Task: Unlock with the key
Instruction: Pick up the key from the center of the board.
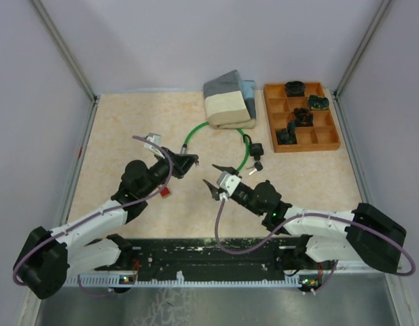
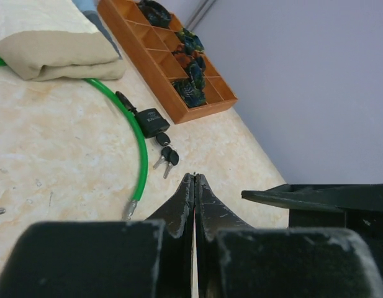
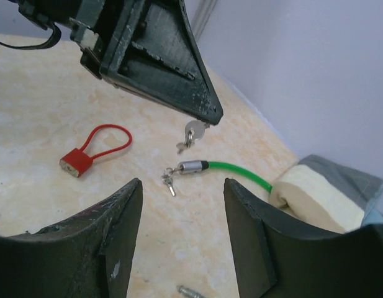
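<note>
1. Grip: we see the left end effector (image 3: 210,114) clenched on the key (image 3: 190,133), which dangles just below its tips.
2. We find the red padlock (image 3: 76,162) lying on the counter (image 3: 42,93), below that end effector and apart from it.
3. We see the right end effector (image 3: 183,186) released, empty, near the key.

the folded cloth (image 1: 226,103) lies at the back middle of the table (image 1: 128,136). the tray (image 1: 326,136) sits just to its right, with small objects (image 1: 295,88) in several compartments. the cable (image 2: 143,155) curves out from the cloth's front edge. the lock (image 1: 255,147) lies before and right of the cloth, with keys (image 1: 258,165) a little nearer. the cable's free end (image 3: 191,166) lies before and left of the cloth, and the padlock (image 1: 166,193) farther that way. the left gripper (image 1: 194,161), a key (image 3: 192,131) at its tip, is between cloth and padlock. the right gripper (image 1: 211,175) is straight before the cloth, well apart.
</note>
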